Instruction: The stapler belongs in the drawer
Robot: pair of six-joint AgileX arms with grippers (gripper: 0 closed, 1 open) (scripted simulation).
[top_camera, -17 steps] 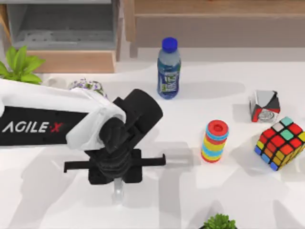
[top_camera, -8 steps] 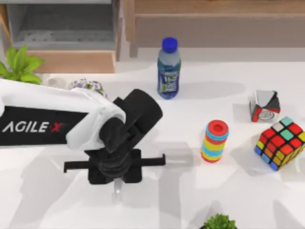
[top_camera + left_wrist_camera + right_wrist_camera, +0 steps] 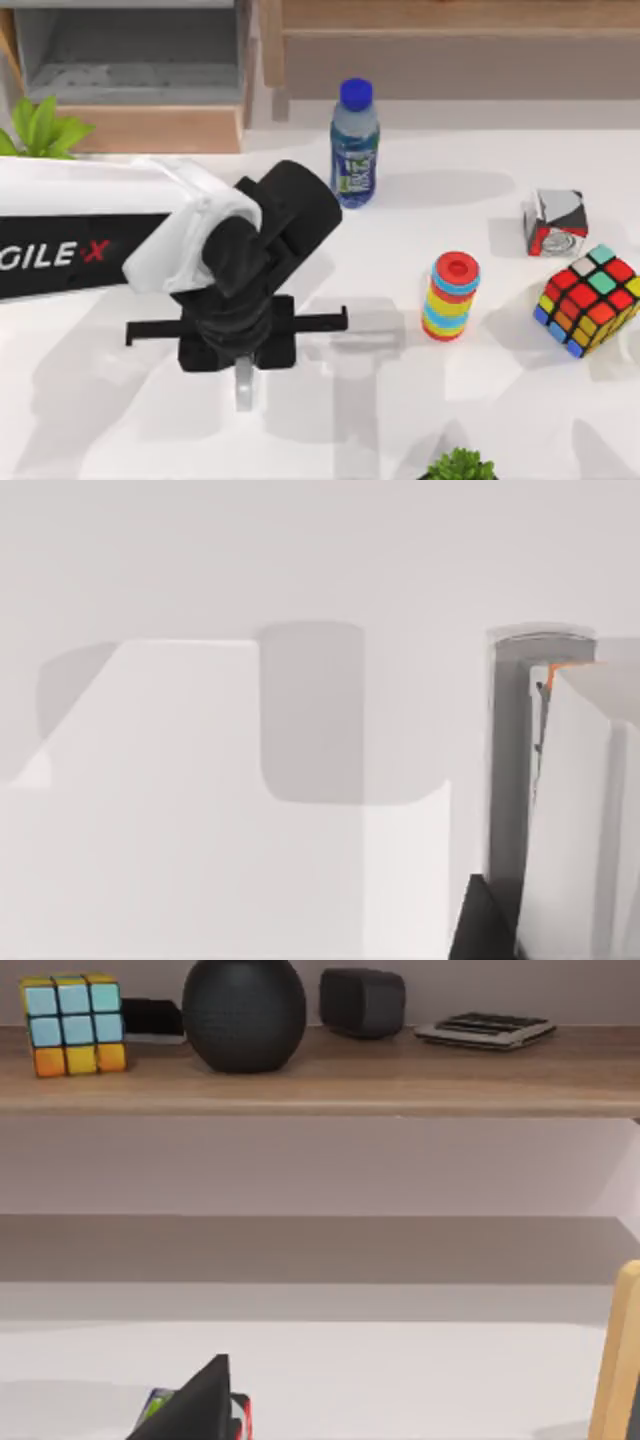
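- White counter (image 3: 520, 400) carries a scatter of small things, with wooden furniture along its far edge.
- At the far left sits the drawer (image 3: 130, 75), pulled open, its grey inside showing behind a light-brown front panel.
- A longer wood-edged recess (image 3: 450, 50) runs along the far edge to the right of it.
- My left arm reaches in from the left, its black left gripper (image 3: 243, 385) pointing down at the counter in the near-left part.
- The stapler (image 3: 244, 388), a pale whitish bar, shows just below the black gripper body; whether the jaws are clamped on it or apart, I cannot tell.
- In the left wrist view a pale upright slab with an orange edge stands close beside a grey strip; I cannot tell what it is.
- A water bottle (image 3: 354, 145) stands upright near the middle of the far edge.
- A stack of coloured rings (image 3: 451, 296) stands right of centre.
- A puzzle cube (image 3: 589, 300) lies near the right edge, with a small grey-and-red box (image 3: 555, 222) just beyond it.
- A green plant (image 3: 40, 130) stands at the left edge, in front of the drawer.
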